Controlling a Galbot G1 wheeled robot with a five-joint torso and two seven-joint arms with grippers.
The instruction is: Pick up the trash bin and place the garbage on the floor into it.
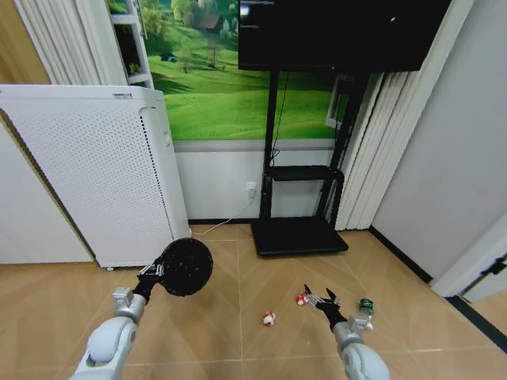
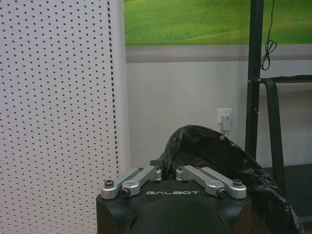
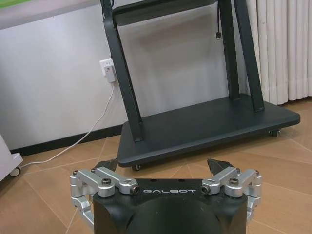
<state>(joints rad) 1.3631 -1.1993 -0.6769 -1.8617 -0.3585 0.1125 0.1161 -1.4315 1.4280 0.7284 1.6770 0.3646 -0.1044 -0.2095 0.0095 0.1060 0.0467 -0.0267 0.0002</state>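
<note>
while left gripper [image 1: 162, 270] pinches the trash bin [image 1: 186, 267] rim, the tilted bin could slip. right gripper [image 1: 323, 298] is spread above a red scrap [image 1: 302, 298]; a misaligned close could knock it away.

1. The trash bin [image 1: 187, 266] is matt black mesh, lined with crinkled glossy black plastic.
2. The floor [image 1: 238, 332] is smooth tan wood-look herringbone.
3. The left gripper [image 2: 168, 171] has brushed metal links on a matt black body.

Home-like living room, wall-side TV on black stand [image 1: 299, 233], white air purifier [image 1: 95, 174], curtains [image 1: 388, 150], herringbone floor [image 1: 238, 348]
</note>
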